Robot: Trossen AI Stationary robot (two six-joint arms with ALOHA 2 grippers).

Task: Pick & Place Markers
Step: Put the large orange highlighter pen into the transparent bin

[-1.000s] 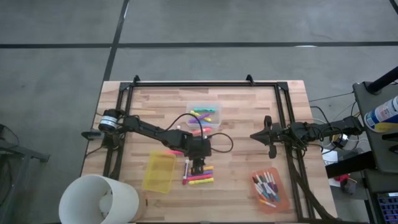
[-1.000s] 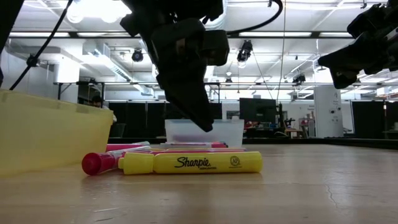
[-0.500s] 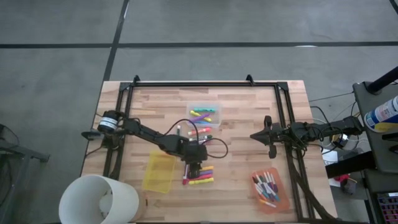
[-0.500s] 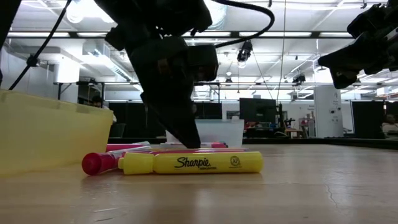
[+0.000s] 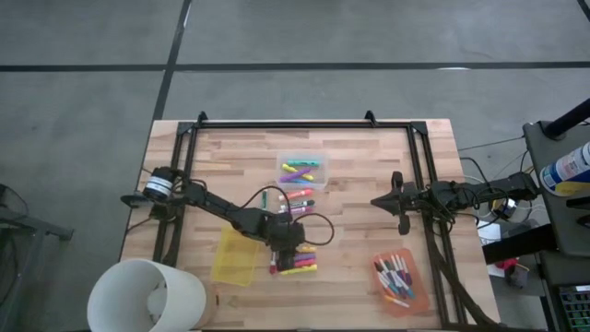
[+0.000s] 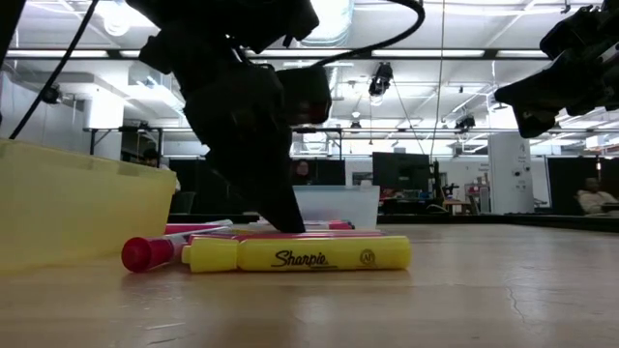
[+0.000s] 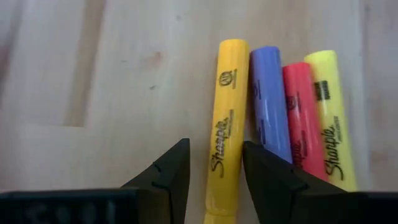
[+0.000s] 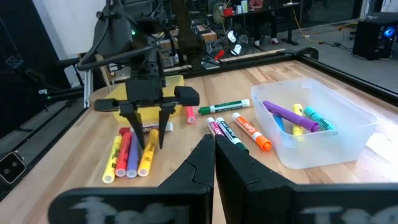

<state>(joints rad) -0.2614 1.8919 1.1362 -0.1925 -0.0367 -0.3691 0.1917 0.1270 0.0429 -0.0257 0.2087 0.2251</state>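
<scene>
Four markers lie side by side on the wood near the table's front: yellow (image 7: 225, 124), purple (image 7: 268, 106), red (image 7: 300, 112) and yellow (image 7: 329, 118). My left gripper (image 7: 214, 177) is open and slants down over this row (image 5: 297, 261). Its two fingers stand on either side of the farthest yellow marker (image 8: 147, 158), low over the wood. The nearest yellow marker (image 6: 300, 254) lies in front of the fingers (image 6: 280, 213) in the low view. My right gripper (image 5: 376, 201) is shut and hangs level at the table's right, away from the markers.
A yellow bin (image 5: 235, 255) stands just left of the row. A clear bin (image 5: 302, 169) with markers sits farther back, with loose markers (image 5: 297, 195) in front of it. An orange bin (image 5: 398, 281) with markers is near right. A white bucket (image 5: 147, 295) stands at the near left corner.
My left gripper has gone down and toward the table's near edge, from above the row of markers until its open fingers stand low on either side of the farthest yellow marker. The gap between its fingers has stayed the same.
</scene>
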